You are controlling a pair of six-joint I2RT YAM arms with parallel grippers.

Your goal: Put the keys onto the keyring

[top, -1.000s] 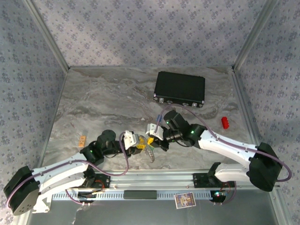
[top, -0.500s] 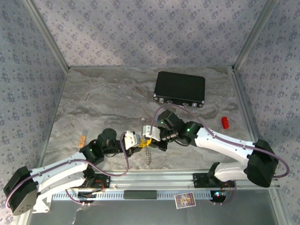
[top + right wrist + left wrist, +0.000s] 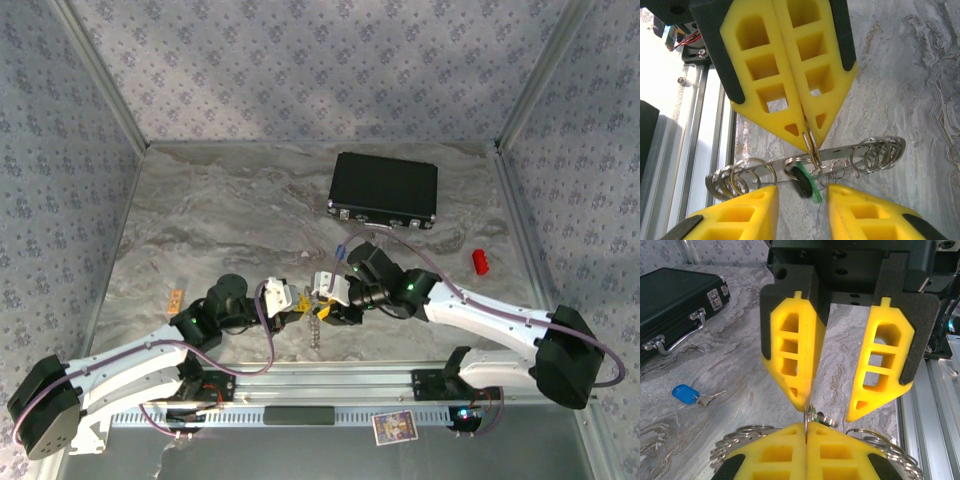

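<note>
Left fingers (image 3: 765,75) pinch the keyring (image 3: 840,150), right fingers (image 3: 747,215) stand apart; green key (image 3: 809,189) seems on it, blue key (image 3: 686,393) lies on the table (image 3: 740,365).

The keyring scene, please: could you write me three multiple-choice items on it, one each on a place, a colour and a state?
1. The blue key lies: A on the table; B inside the case; C on top of the case.
2. The other key, by the keyring, is: A red; B green; C yellow.
3. The left tool is: A wide open; B shut on the keyring; C shut on the blue key.
Key: 1 A, it rests on bare marble, held by nothing; 2 B, its head shows green in the right wrist view; 3 B, it is closed around one loop of the keyring.
</note>
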